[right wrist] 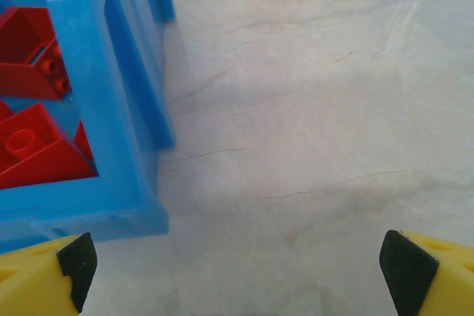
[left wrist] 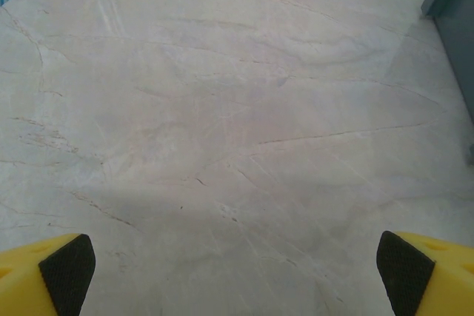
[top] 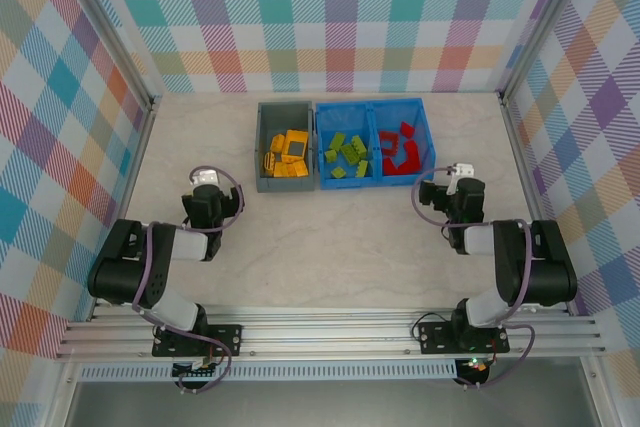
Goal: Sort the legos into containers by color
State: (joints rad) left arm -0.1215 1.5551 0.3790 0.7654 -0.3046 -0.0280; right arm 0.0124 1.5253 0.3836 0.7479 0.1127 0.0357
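Legos sit sorted by colour in the bins; both grippers are spread wide and empty.
Left gripper [top: 205, 180] hangs over the bare table [top: 330, 247], well left of the blue bin [top: 372, 105] and nearer the bases, with nothing between its fingers [left wrist: 68, 268]. The grey bin [top: 262, 152] stands just beside the blue bin's left wall and holds the yellow legos [top: 285, 155]. Green legos [top: 347, 155] lie in the blue bin's left compartment, red legos [top: 402, 152] in its right. Right gripper [top: 460, 177] hovers near the blue bin's near right corner, fingers [right wrist: 78, 260] apart.

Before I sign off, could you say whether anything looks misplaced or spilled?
Nothing stands out. Yellow bricks sit in the grey bin, green bricks in the left half of the blue bin, red bricks in its right; left gripper and right gripper are open.
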